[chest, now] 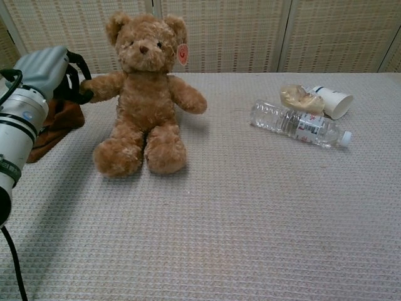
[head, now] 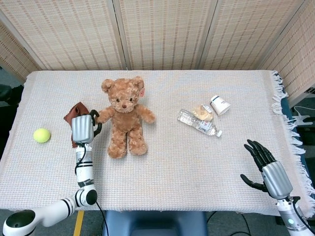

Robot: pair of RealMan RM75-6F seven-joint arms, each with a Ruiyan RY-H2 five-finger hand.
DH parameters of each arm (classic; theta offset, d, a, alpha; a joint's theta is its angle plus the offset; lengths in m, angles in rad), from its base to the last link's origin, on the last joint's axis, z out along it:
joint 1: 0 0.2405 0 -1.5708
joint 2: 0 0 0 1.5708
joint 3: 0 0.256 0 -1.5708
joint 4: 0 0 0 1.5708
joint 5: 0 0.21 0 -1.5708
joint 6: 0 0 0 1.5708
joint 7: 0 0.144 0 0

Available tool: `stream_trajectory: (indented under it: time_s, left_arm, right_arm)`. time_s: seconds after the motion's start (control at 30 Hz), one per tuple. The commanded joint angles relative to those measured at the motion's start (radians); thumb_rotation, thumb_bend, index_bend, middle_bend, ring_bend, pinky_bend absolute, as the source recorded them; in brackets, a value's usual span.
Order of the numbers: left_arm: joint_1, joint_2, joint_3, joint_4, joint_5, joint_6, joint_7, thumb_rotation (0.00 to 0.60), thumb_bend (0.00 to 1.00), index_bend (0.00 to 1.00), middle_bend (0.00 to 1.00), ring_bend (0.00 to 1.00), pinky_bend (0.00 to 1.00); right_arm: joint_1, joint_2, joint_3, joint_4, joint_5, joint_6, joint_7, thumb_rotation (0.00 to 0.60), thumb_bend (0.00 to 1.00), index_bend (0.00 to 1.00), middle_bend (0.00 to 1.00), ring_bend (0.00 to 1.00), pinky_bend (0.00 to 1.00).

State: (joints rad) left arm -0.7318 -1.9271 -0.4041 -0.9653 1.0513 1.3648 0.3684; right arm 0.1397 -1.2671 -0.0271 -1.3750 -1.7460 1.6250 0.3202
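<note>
Nearest, the right hand (head: 268,164) hovers with fingers spread, holding nothing, at the bench (head: 197,167) edge. Farther back, the left hand (head: 82,128) clasps the paw of the fluffy brown teddy bear (head: 125,115), seated beside a crumpled brown cloth (head: 75,114).

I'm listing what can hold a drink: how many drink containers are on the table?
2: a clear plastic bottle lying on its side right of the teddy bear, and a white paper cup tipped over just beyond it. None seems hidden.
</note>
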Motion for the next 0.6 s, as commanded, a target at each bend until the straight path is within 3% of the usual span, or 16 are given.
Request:
stream_trajectory:
  time_s: [0.03, 0.23, 0.6]
  left_arm:
    - [0.005, -0.006, 0.005, 0.008, -0.001, -0.017, -0.006, 0.6, 0.33, 0.5, 0.69, 0.58, 0.54]
    - [0.021, 0.003, 0.004, -0.017, -0.051, -0.083, 0.037, 0.6, 0.33, 0.51, 0.7, 0.58, 0.55]
    - [0.017, -0.017, -0.01, 0.016, 0.012, -0.016, -0.04, 0.6, 0.33, 0.51, 0.7, 0.58, 0.55]
  right_arm:
    - [0.0, 0.0, -0.001, 0.0, 0.0, -0.001, 0.0, 0.6, 0.13, 0.0, 0.0, 0.0, 0.13]
    - [0.001, 0.0, -0.001, -0.001, 0.002, -0.005, -0.001, 0.6, 0.13, 0.0, 0.0, 0.0, 0.13]
    - [0.002, -0.001, -0.001, -0.002, 0.002, -0.007, -0.003, 0.6, 0.13, 0.0, 0.0, 0.0, 0.13]
